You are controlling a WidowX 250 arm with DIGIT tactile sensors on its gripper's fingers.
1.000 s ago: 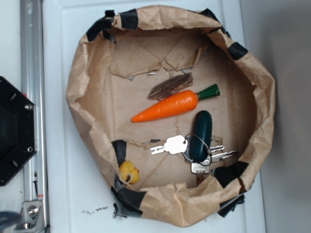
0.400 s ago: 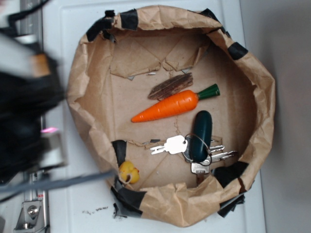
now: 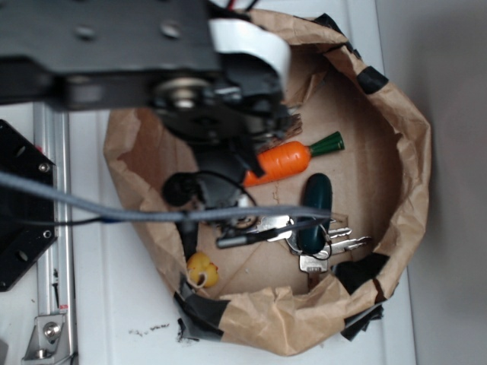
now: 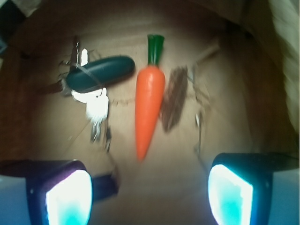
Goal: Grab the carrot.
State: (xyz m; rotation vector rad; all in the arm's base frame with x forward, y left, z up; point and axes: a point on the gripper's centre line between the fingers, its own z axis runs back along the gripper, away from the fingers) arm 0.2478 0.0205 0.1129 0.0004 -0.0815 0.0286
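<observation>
Carrot (image 4: 149,103) lies flat on the floor of the brown paper basket (image 3: 407,144), untouched. In the wrist view its long axis runs straight up-down — green stem away from me, tip toward the gripper (image 4: 150,194). Just beside the carrot on one flank is a bark chip (image 4: 174,98); on the other, near it, the dark green key fob (image 4: 100,73) and keys (image 4: 96,110). Gripper is spread wide, holding nothing, above the carrot. I'd drop straight down, centre on the thick middle, and close across the width — probably clipping the bark unless I bias slightly toward the fob side.
</observation>
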